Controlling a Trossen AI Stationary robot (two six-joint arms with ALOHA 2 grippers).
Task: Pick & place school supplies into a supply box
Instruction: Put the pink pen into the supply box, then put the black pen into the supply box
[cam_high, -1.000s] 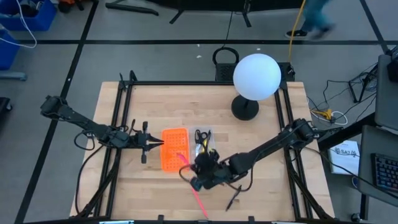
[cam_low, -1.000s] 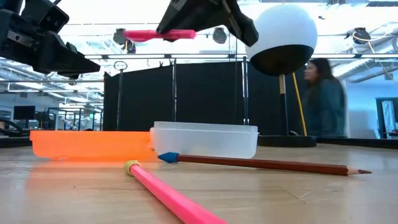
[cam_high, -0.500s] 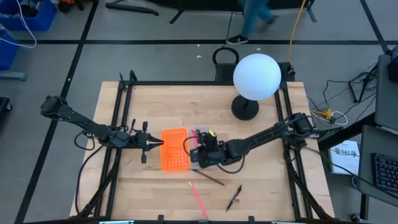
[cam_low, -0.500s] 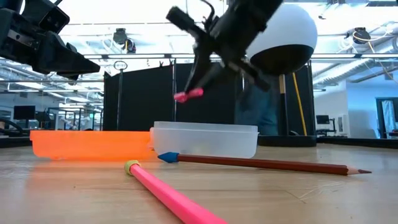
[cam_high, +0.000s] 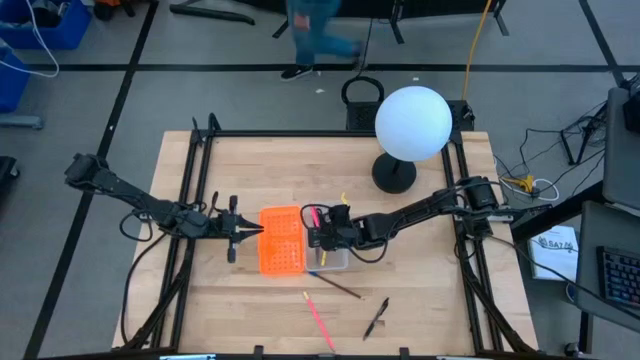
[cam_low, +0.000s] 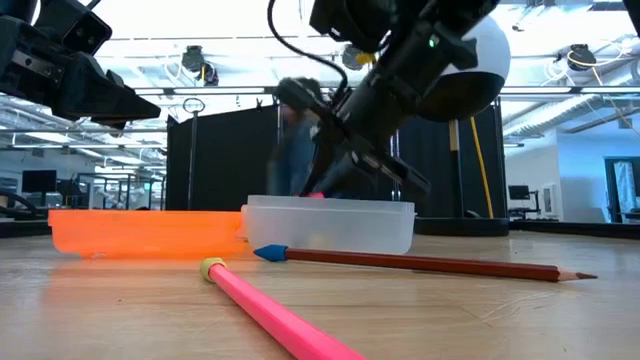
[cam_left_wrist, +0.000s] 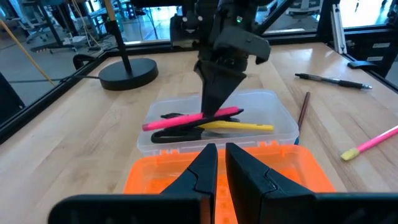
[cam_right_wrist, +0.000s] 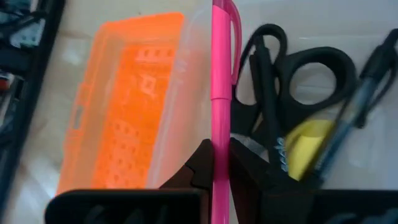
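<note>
The clear supply box (cam_high: 337, 260) (cam_left_wrist: 281, 126) lies on the table beside the orange perforated panel (cam_high: 281, 243). In it are black-handled scissors (cam_left_wrist: 179, 134) (cam_right_wrist: 314, 78), a yellow pen (cam_left_wrist: 242, 127) and a dark pen (cam_right_wrist: 364, 99). My right gripper (cam_high: 318, 237) (cam_left_wrist: 215, 113) hangs over the box, shut on a pink pen (cam_left_wrist: 186, 119). My left gripper (cam_high: 246, 232) (cam_left_wrist: 218, 163) waits shut at the panel's left edge. A pink pencil (cam_high: 320, 320), a brown pencil (cam_high: 336, 287) and a black pen (cam_high: 377, 318) lie on the near part of the table. My right gripper pinches the pink pen's barrel (cam_right_wrist: 220, 134) between its two fingers, just behind the clip. The fingers (cam_left_wrist: 224, 87) come from above, pointing down, and lie across the pen. The pen sits nearly level, at the box's rim above the scissors; whether it touches them, I cannot tell.
A lamp with a white globe (cam_high: 412, 122) stands on a dark round base (cam_high: 394, 176) on the far part of the table. Black frame rails (cam_high: 190, 200) run along the table's left and right sides. A person (cam_high: 310, 30) moves on the floor beyond the table.
My right gripper has carried the pink pen from over the table's near part toward the far edge, over the supply box, and down until the pen is at the box's rim. The pen stays in its hold. A person has walked leftward behind the table.
</note>
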